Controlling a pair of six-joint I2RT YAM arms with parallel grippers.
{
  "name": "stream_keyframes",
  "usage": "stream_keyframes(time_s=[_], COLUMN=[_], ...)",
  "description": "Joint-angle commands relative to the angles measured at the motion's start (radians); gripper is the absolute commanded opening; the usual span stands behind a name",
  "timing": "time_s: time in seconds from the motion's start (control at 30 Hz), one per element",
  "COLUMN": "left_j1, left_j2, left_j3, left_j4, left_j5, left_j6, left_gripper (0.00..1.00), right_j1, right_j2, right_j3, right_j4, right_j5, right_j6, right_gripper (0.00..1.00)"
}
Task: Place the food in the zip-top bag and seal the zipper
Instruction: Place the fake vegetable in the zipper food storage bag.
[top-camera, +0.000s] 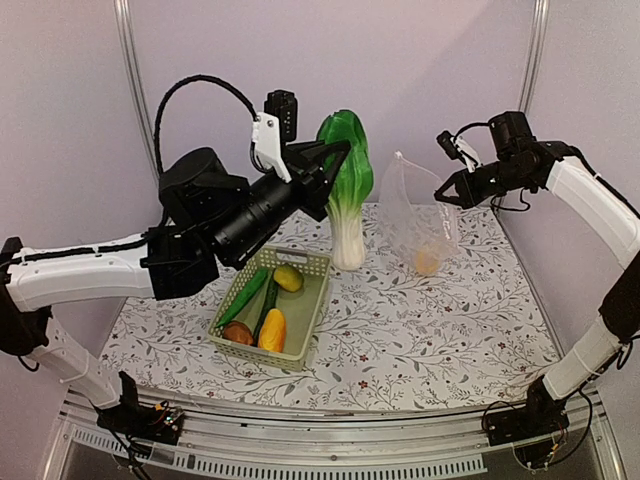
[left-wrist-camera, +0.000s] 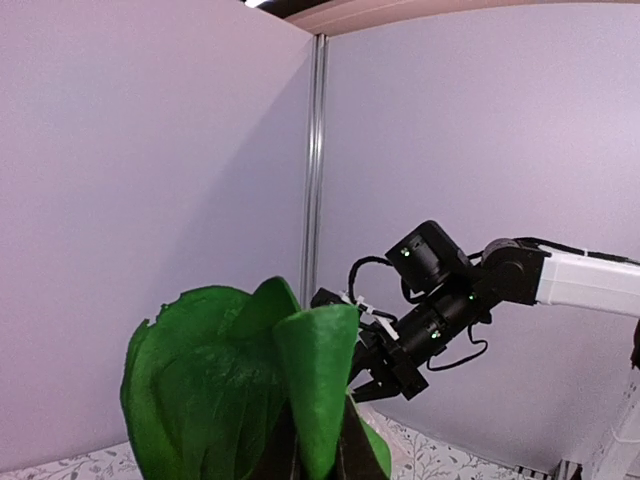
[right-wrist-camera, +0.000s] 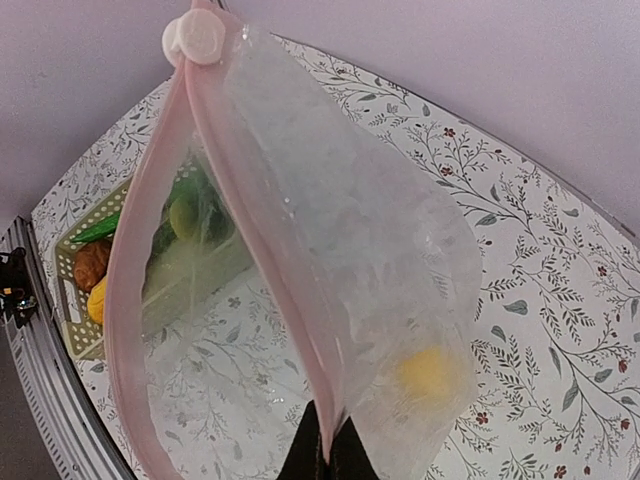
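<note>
My left gripper (top-camera: 337, 156) is shut on the leafy top of the green-white bok choy (top-camera: 348, 200), which hangs upright between the basket and the bag. I cannot tell whether its white base touches the cloth. In the left wrist view the green leaves (left-wrist-camera: 235, 385) fill the lower left and hide most of the gripper (left-wrist-camera: 320, 455). My right gripper (top-camera: 446, 192) is shut on the pinkish zipper (right-wrist-camera: 250, 225) of the clear zip-top bag (top-camera: 418, 215) and holds it up with the mouth open. A yellow piece (right-wrist-camera: 428, 372) lies at the bag's bottom (top-camera: 428, 261).
A pale green basket (top-camera: 308, 262) sits left of centre. In it are a cucumber (top-camera: 244, 297), a yellow-green fruit (top-camera: 288, 278), an orange-yellow piece (top-camera: 272, 330) and a reddish-brown round one (top-camera: 238, 333). A white slider (right-wrist-camera: 195, 38) sits at the zipper's end. Walls close the back and sides.
</note>
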Motion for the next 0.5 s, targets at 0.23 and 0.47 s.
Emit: stream_keyframes(time_s=[0.23,0.47], left_j1=[-0.165,-0.197], left_j2=[0.25,0.419], left_j3=[0.16,0.298], left_j4=[0.392,0.519], left_j5=[0.056,0.051], left_j6=[0.466,0.621], left_gripper=[0.0,0.0], right_j1=[0.031,0.035], right_j2=[0.016,-0.003], right_j3=[0.038,0.017], right_j4=[-0.06,-0.06], right_j5=[-0.076,-0.101], right_j6=[0.012,0.014], right_gripper=[0.0,0.0])
